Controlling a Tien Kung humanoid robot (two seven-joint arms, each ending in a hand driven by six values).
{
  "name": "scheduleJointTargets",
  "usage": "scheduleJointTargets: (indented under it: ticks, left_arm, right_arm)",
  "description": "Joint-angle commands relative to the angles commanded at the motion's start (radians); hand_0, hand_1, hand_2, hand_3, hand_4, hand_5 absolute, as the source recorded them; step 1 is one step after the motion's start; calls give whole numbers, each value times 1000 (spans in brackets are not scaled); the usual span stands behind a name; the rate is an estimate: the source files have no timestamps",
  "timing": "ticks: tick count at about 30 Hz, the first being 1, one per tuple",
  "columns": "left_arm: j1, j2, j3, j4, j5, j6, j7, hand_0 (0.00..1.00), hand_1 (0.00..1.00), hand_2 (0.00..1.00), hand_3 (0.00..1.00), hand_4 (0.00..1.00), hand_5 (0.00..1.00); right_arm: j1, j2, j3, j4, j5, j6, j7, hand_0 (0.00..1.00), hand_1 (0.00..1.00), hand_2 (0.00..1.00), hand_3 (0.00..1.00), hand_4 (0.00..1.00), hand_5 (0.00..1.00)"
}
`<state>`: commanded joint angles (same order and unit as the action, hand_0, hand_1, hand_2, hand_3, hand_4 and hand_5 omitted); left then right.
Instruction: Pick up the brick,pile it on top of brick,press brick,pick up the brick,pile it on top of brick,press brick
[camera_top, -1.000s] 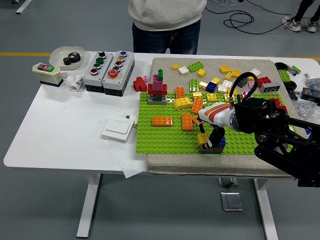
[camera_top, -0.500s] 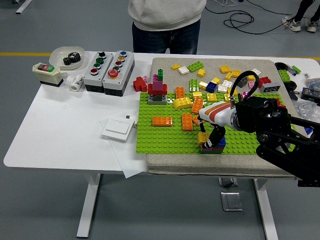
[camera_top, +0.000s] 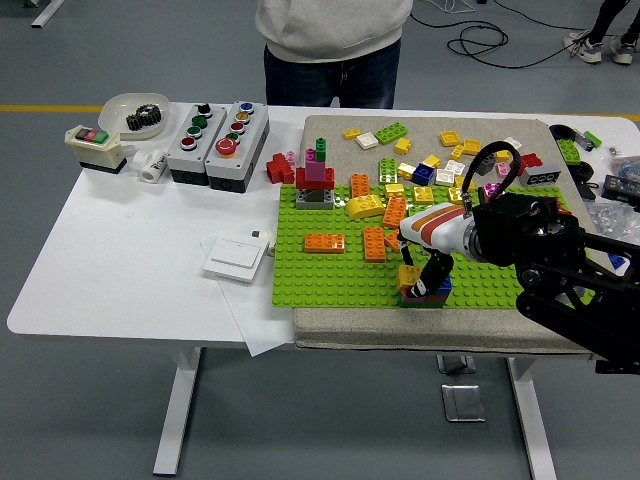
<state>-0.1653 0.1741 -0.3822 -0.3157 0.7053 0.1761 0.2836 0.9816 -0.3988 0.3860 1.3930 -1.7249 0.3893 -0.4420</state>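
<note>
Down near the front edge of the studded green baseplate (camera_top: 330, 275), the right hand (camera_top: 432, 262), a glossy white shell with orange stripes on a black jointed arm, has its dark fingers (camera_top: 437, 272) curled down onto a small stack of bricks (camera_top: 425, 290): a yellow brick (camera_top: 407, 276) beside the fingers, blue and darker blocks beneath. Whether the fingers pinch the yellow brick or only press on it cannot be told. Loose knobbly plastic bricks (camera_top: 440, 160) litter the grey felt mat (camera_top: 330, 330) behind. A boxy multicoloured tower (camera_top: 316, 180) stands at the plate's far left corner.
</note>
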Motion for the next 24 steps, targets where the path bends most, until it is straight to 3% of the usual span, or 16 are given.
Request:
scheduleJointTargets:
  ticks: [24]
  left_arm:
    - [-1, 0, -4, -1, 8, -2, 3, 700, 716, 746, 609, 716, 682]
  right_arm:
    - [-2, 10, -9, -36, -26, -2, 15, 2, 2, 22, 377, 855, 271]
